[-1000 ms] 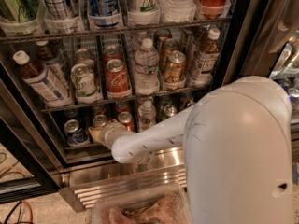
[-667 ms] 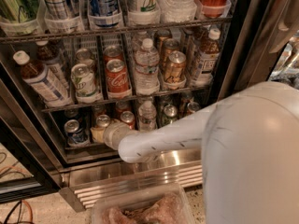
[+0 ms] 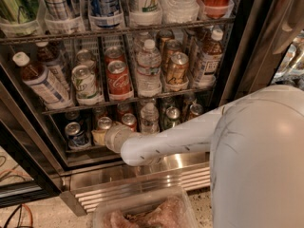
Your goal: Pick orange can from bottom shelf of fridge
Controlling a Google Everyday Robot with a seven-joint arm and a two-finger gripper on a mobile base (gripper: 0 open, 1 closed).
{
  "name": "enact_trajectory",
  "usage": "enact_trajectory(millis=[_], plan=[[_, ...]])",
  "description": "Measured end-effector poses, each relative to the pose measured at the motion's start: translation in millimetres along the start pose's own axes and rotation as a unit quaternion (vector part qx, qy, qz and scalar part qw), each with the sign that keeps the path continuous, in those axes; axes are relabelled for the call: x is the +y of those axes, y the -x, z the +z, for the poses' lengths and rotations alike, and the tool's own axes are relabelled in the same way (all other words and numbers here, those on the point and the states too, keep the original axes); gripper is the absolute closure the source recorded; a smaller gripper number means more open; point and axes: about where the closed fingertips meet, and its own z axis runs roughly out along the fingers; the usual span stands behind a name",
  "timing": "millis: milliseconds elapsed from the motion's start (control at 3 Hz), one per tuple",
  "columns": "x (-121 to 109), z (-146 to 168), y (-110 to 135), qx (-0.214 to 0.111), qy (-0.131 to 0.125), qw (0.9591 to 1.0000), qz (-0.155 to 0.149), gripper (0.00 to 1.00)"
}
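The fridge (image 3: 247, 42) stands open, with wire racks of drinks. On the bottom shelf (image 3: 90, 148) a row of small cans stands in lanes. An orange can (image 3: 128, 121) with a silver top stands in the middle-left lane. My gripper (image 3: 101, 136) reaches into the bottom shelf from the right, at the front of the lane just left of the orange can. It sits below a silver-topped can (image 3: 104, 123) whose body it hides. The white forearm (image 3: 166, 141) crosses in front of the shelf.
On the bottom shelf are also a blue can (image 3: 75, 134), a water bottle (image 3: 149, 118), a green can (image 3: 171, 117) and a copper can (image 3: 194, 110). A red cola can (image 3: 118, 79) stands one rack up. A ribbed steel panel (image 3: 142, 184) and a plastic tub (image 3: 142, 213) lie below.
The arm's big elbow housing has swung to the right and the forearm has stretched out. The gripper has stayed at the front of the bottom shelf, shifting slightly right.
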Motion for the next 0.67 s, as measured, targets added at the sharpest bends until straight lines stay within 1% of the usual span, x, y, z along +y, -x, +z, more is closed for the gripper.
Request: enact_trajectory(millis=[333,667], plan=[[1.7,-4.5,0.7,0.002,0.009,0.9999,0.007,1.0],[6.8,-12.0,4.8,0.005,0.04,0.9987,0.032,1.0]])
